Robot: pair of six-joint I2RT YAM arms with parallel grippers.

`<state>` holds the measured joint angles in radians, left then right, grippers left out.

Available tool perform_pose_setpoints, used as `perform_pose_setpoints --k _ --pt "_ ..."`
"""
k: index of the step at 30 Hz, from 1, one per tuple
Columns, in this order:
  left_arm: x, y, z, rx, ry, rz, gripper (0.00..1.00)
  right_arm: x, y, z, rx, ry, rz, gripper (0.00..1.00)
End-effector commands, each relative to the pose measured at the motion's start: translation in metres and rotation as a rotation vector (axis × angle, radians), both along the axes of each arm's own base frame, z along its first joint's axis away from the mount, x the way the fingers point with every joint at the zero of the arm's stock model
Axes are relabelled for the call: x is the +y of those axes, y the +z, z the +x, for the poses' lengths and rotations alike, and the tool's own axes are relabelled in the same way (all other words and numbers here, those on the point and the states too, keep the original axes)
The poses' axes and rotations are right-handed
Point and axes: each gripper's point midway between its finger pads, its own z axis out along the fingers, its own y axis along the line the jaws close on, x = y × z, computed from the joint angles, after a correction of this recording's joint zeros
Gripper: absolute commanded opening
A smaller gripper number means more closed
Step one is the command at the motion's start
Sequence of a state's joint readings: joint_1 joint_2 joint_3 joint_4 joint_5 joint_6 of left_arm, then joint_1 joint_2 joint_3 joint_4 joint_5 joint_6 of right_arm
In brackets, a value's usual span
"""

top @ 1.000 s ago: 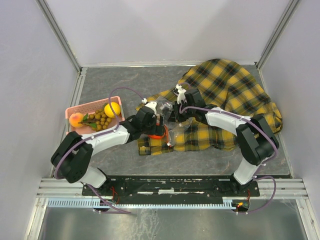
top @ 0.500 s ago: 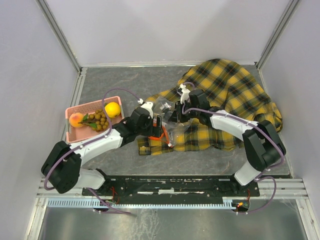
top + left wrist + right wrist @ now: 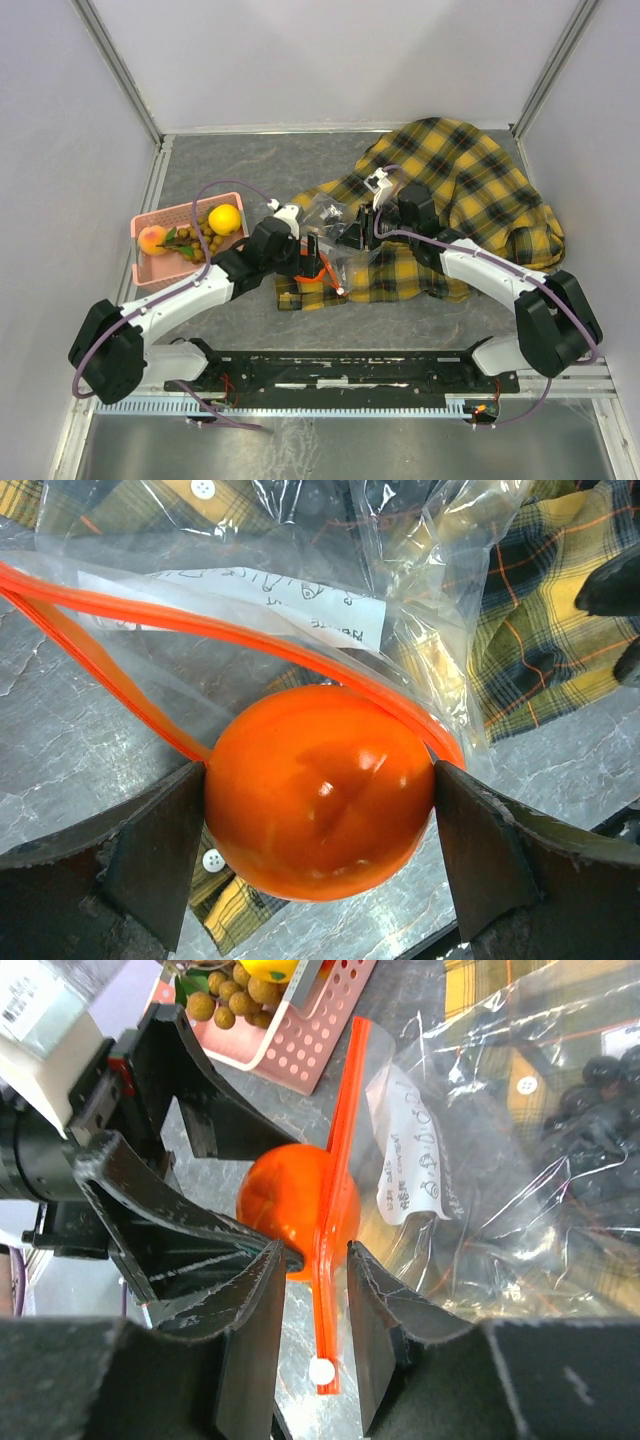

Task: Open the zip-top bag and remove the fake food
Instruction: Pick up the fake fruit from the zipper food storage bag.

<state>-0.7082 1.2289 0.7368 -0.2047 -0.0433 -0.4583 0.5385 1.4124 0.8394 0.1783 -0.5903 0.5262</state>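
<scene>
Your table (image 3: pixel 250 170) is a dark grey, stone-patterned surface, closed in by pale walls (image 3: pixel 330 60) on three sides, with a metal rail (image 3: pixel 340 375) along the near edge. On the left side a pink perforated basket (image 3: pixel 155 270) sits flat on it, close to the left wall. A yellow-and-black plaid shirt (image 3: pixel 470 190) lies crumpled over the right half, reaching from the far right corner toward the middle; you can see its white buttons (image 3: pixel 203 488) in the left wrist view. The clear zip-top bag (image 3: pixel 420 570) spreads partly over the shirt's left edge and partly over bare grey surface. Basket and shirt lie apart, bare table between them.
</scene>
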Motion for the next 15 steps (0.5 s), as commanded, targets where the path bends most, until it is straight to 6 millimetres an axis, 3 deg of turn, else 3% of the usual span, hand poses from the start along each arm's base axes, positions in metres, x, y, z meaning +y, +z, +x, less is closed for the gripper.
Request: perform_pose_setpoints --k 1,15 --pt "-0.001 0.019 -0.006 -0.016 0.004 -0.058 0.38 0.003 0.028 -0.008 -0.093 0.045 0.084 0.4" --pt "0.018 0.047 -0.013 -0.058 0.048 -0.065 0.37 0.0 0.026 -0.015 -0.094 0.058 0.08 0.4"
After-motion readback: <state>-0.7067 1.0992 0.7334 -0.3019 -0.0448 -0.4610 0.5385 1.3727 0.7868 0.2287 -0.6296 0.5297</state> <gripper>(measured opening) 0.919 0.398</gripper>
